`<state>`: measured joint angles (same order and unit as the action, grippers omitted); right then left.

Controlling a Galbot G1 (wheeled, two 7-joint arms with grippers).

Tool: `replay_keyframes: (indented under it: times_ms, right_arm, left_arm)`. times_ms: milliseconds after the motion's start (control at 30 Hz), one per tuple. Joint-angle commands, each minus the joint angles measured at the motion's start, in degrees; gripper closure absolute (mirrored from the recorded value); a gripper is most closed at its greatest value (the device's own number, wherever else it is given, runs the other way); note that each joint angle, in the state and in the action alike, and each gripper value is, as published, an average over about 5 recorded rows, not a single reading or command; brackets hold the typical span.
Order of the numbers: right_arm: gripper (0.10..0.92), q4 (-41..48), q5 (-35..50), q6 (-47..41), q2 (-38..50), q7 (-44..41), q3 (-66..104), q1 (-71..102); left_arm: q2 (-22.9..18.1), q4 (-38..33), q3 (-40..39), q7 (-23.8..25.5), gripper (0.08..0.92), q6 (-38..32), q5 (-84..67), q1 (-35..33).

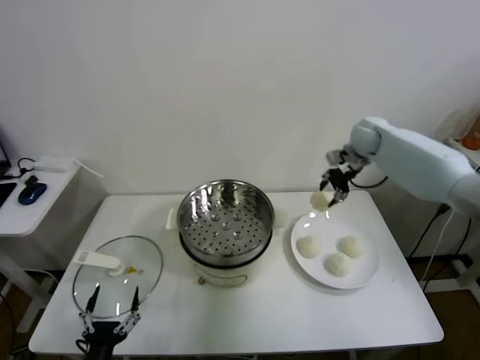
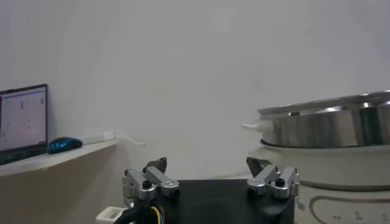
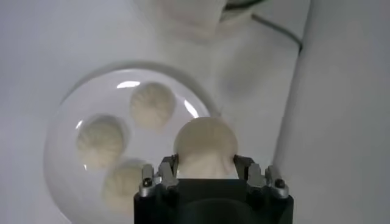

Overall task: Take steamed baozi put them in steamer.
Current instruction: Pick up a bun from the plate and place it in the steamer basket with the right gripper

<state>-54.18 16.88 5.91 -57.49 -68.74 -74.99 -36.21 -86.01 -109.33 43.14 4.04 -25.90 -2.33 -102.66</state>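
1. We have the right gripper [image 1: 333, 190] pinching one small round off-white steamed bun [image 3: 205, 146], lifted above the far rim of the flat white plate [image 1: 369, 276]; the fingers [image 3: 163, 176] press on both flanks of the bun.
2. To do the carry well, we judge: keep the squeeze light, since soft dough looks easy to dent or let slip, and travel level and clear above the steamer rim before lowering.
3. The round shiny stainless-steel steamer basket with perforated bottom [image 1: 225, 214] sits on its cream-white cooker base [image 1: 222, 274], off to the gripper's left and lower, near but apart from the plate.
4. We release low over the perforated floor, toward one side, leaving room for the rest.
5. Three more off-white buns [image 1: 339, 263] lie on the plate, below the gripper and nearer the robot.
6. The left gripper [image 1: 111, 324] hangs idle, fingers spread and holding nothing, at the near table edge over the round glass lid with white handle [image 1: 142, 264].
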Motion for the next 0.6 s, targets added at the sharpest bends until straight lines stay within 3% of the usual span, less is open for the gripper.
replay_keyframes:
  times_ms: [33,267,600]
  right_arm:
    - [0.397,-10.8,10.6,5.3,-6.6,-0.4,-5.6,-14.4]
    - [0.388,-7.2,2.3,13.8,-17.9,2.1,-4.6,-8.3]
    - [0.375,19.1,-20.1,32.0,-32.1,5.7,1.7,5.1]
  left_arm:
    - [-0.1,0.0,-0.1,0.0,0.177,0.0,0.2,0.1]
    - [-0.3,0.0,0.0,-0.6,0.177,0.3,0.1,1.2]
    - [-0.7,-0.3,0.0,-0.8,0.177,0.6,0.1,1.5]
